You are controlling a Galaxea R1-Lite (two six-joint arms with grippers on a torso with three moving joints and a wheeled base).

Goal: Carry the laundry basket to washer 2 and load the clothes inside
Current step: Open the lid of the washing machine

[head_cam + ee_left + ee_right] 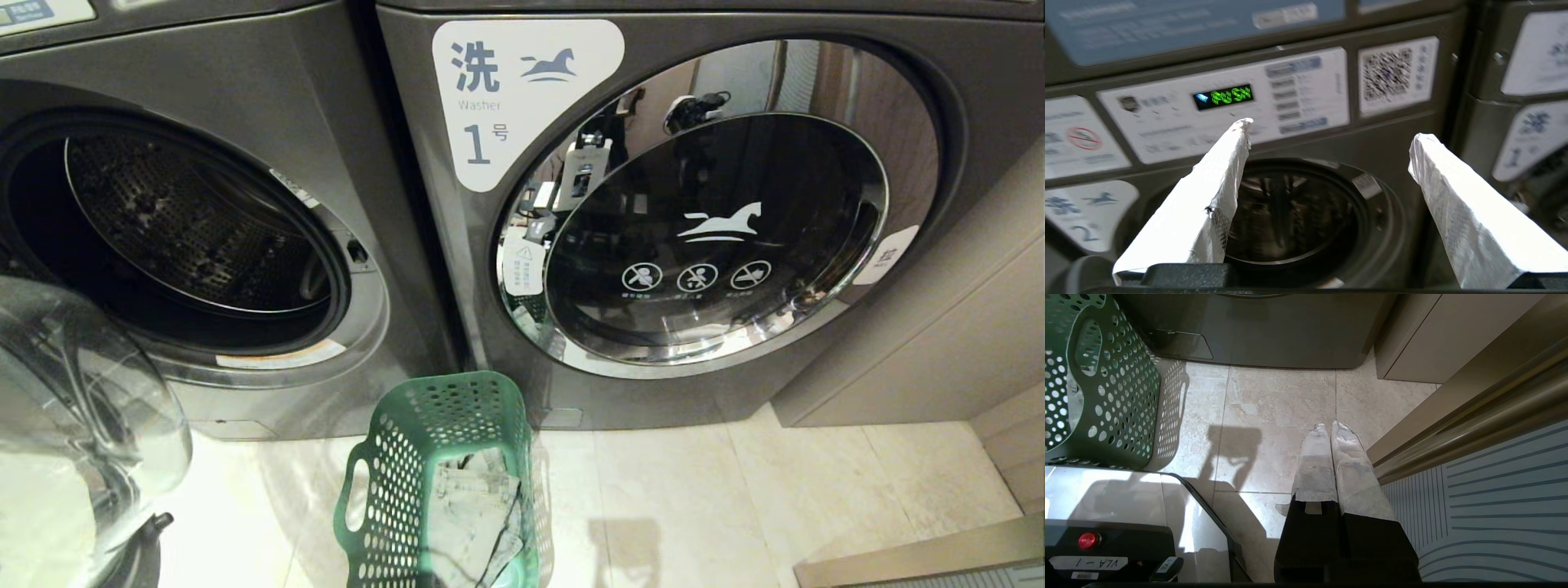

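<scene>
The green laundry basket [445, 482] stands upright on the pale tile floor [694, 506], long axis running toward the washers, denim clothes [478, 510] inside. Washer 2 [1298, 212] gapes open before the wide left end effector [1329, 130]; the right end effector [1331, 430] is pinched closed, empty.

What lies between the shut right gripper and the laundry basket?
Bare tiled floor alone, crossed by a shadow, separates the right gripper from the laundry basket, seen in the right wrist view.
</scene>
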